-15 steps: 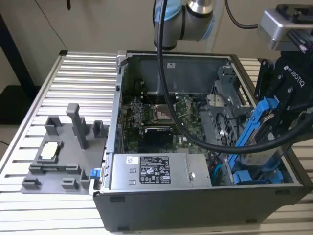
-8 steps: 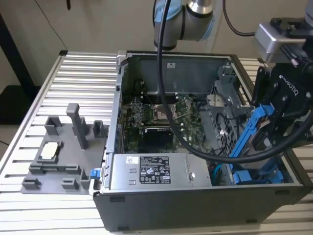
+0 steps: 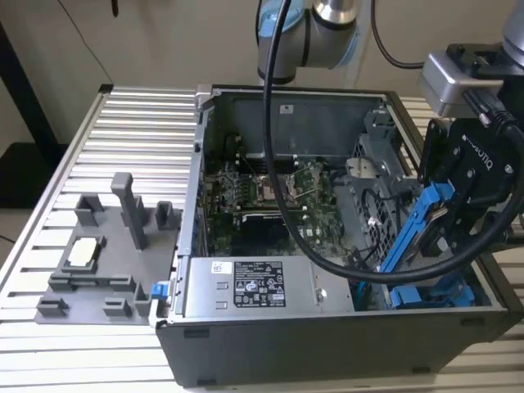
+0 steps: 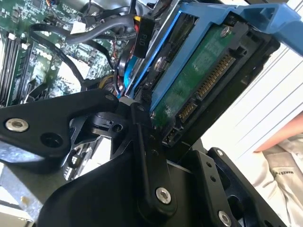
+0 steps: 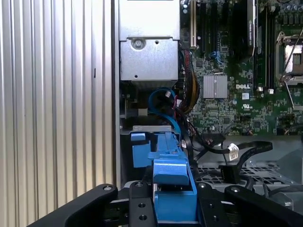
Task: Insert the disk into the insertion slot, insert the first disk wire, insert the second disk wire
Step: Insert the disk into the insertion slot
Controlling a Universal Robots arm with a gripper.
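Rig: the arm reached in from 12 o'clock in the exterior view, and a black cable from it looped across the open case.
Gripper: we logged the gripper at 3 o'clock in the exterior view, over the case's corner. Its fingers were closed on the sides of the blue carrier, clamping the disk between them. It also showed in the second wrist view and the first wrist view.
Disk: the disk was held clear of the case floor and steeply tilted, upper end toward 2 o'clock and lower end toward 8. In the second wrist view its green board faced the camera with the connector contacts bare.
Slot: we could not pick out the opening itself. The disk's lower end hung just above the second drive, which sat in the corner at 4 o'clock.
Case: motherboard at centre, silver power supply along the 6 o'clock wall.
Table: ribbed table, with a grey fixture at 9 o'clock, right beside the case.
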